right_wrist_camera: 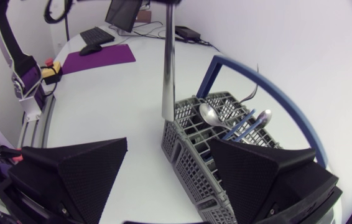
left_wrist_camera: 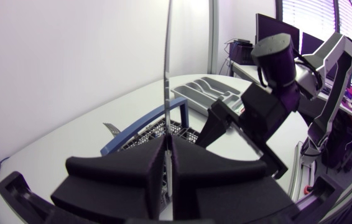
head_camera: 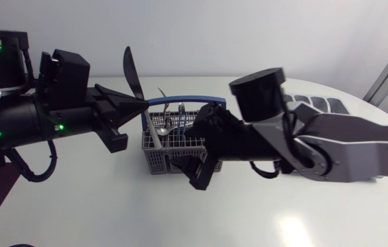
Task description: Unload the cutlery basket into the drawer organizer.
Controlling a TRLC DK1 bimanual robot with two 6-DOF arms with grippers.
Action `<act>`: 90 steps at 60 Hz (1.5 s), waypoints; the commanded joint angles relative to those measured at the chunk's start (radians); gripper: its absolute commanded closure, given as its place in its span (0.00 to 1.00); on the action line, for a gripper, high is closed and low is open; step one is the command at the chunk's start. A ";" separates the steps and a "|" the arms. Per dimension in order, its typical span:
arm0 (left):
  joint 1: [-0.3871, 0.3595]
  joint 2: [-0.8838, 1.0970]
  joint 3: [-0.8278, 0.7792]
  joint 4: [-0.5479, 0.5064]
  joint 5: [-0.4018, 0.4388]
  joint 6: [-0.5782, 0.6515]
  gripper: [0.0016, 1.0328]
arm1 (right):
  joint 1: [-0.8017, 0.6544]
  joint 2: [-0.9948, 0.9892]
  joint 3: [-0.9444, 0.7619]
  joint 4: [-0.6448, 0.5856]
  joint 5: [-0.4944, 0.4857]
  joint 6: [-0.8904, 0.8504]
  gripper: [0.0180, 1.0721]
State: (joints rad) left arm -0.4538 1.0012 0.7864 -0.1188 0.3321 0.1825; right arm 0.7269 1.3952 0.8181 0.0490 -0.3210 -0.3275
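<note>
a: what does the left gripper [head_camera: 139, 103] have?

b: it is closed on a table knife [head_camera: 131, 72] with a dark blade and a silver metal handle. the left wrist view shows both black fingers pressed flat against it from either side. the knife stands nearly upright, blade up and handle down.

a: and where is the handle end?

b: right at the rim of the near corner compartment of the grey plastic mesh cutlery basket [head_camera: 158, 159]. i cannot tell whether it is clear of the rim or just inside.

a: what about the right gripper [right_wrist_camera: 168, 146]?

b: it is spread wide and holds nothing. it sits low beside the basket, with the basket's corner ahead of it between the two fingers. i cannot tell whether either finger touches the mesh.

a: what else is in the basket?

b: two shiny metal spoons [right_wrist_camera: 212, 114] lean bowl-up among other cutlery, under the blue hoop handle [right_wrist_camera: 269, 93].

a: where is the organizer?

b: the dark grey compartmented drawer organizer [left_wrist_camera: 208, 89] lies on the white table [head_camera: 77, 206], well apart from the basket and beyond the right arm. in the head view that arm partly hides it.
</note>
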 commanded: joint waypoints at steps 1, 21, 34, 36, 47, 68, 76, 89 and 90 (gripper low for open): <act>0.007 0.034 0.007 0.008 0.048 -0.020 0.97 | -0.037 -0.079 -0.043 -0.046 -0.056 -0.031 0.09; -0.009 0.140 0.048 0.013 0.243 -0.071 0.97 | -0.055 -0.191 -0.079 -0.133 -0.216 -0.050 0.09; -0.013 0.186 0.091 -0.008 0.392 -0.086 0.97 | -0.083 -0.188 -0.089 -0.146 -0.286 -0.051 0.14; -0.016 0.192 0.094 -0.008 0.398 -0.086 0.97 | -0.090 -0.188 -0.091 -0.150 -0.299 -0.051 0.14; -0.056 0.221 0.099 0.011 0.403 -0.083 0.97 | -0.129 -0.197 -0.111 -0.167 -0.352 -0.051 0.19; -0.071 0.272 0.103 0.056 0.403 -0.087 0.97 | -0.167 -0.197 -0.119 -0.166 -0.368 -0.051 0.41; -0.085 0.277 0.109 0.056 0.403 -0.095 0.97 | -0.193 -0.183 -0.091 -0.166 -0.374 -0.051 0.41; -0.094 0.284 0.123 0.056 0.403 -0.097 0.97 | -0.198 -0.160 -0.066 -0.166 -0.392 -0.054 0.48; -0.094 0.286 0.123 0.056 0.403 -0.097 0.97 | -0.198 -0.159 -0.065 -0.166 -0.394 -0.054 0.49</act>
State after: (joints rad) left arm -0.5400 1.2709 0.8631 -0.0776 0.7219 0.1047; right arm 0.5335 1.2160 0.7258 -0.1093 -0.7040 -0.3706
